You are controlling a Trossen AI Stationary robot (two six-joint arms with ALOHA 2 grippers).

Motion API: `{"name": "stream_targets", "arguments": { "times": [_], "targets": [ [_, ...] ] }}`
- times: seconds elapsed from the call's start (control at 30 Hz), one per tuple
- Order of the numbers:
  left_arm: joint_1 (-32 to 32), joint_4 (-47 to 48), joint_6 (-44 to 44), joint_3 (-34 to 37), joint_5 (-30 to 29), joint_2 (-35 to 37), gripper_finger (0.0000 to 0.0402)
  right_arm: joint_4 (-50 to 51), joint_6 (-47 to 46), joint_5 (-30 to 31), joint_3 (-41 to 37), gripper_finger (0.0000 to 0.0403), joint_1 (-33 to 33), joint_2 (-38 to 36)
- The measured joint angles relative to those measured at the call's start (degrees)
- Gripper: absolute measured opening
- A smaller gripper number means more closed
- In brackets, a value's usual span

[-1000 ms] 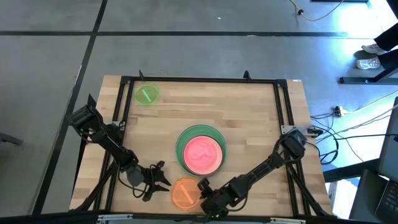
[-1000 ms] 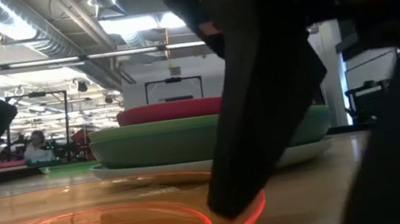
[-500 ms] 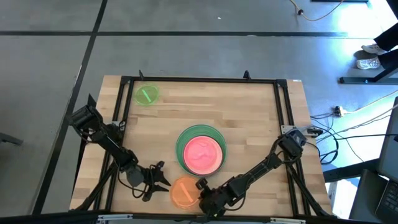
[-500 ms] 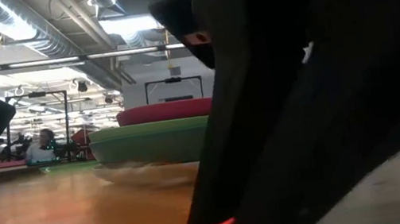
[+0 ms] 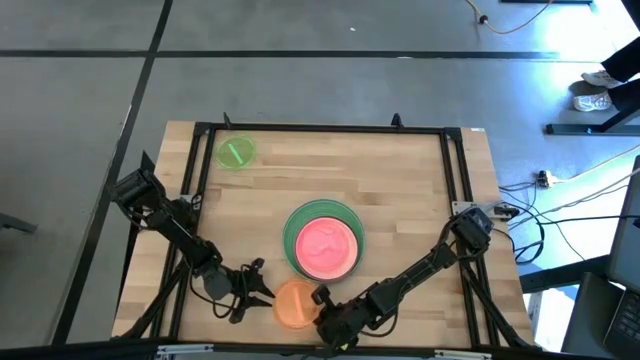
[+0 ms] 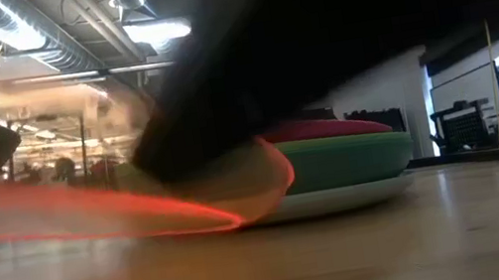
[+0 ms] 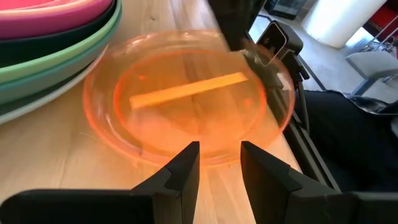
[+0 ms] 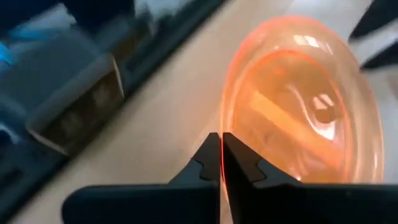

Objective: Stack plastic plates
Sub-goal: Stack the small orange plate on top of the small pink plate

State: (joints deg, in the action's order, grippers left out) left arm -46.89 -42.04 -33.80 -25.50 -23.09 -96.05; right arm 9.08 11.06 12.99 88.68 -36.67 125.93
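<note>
The thin, light, slippery orange plate (image 8: 298, 112) is pinched at its rim by the right gripper (image 8: 221, 163) beside the stack (image 5: 322, 241); the left gripper (image 7: 219, 163) is held slightly open, empty.

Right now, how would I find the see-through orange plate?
Find the big plate stack mid-table, pink-red on top. Just beside it, near the front edge, the right claw pinches the orange plate by its rim. It is see-through; the lime plate is too, but sits far off.

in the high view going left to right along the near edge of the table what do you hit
Left gripper → translucent orange plate → right gripper, its fingers shut on that plate's rim. The stack topped by the pink-red plate lies farther back, so I leave it out of the order.
</note>
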Motion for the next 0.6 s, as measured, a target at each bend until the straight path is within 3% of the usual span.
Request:
{"name": "stream_targets", "arguments": {
  "times": [0.23, 0.6],
  "targets": [
    [-0.01, 0.34, -0.02, 0.00, -0.04, 0.00, 0.0110, 3.89, 0.03, 1.07, 7.01, 0.0002, -0.04, 0.00],
    [-0.15, 0.47, -0.17, 0.00, 4.04, 1.23, 0.0110, 26.36, -6.52, 2.93, 23.01, 0.0001, -0.22, 0.00]
  ]
}}
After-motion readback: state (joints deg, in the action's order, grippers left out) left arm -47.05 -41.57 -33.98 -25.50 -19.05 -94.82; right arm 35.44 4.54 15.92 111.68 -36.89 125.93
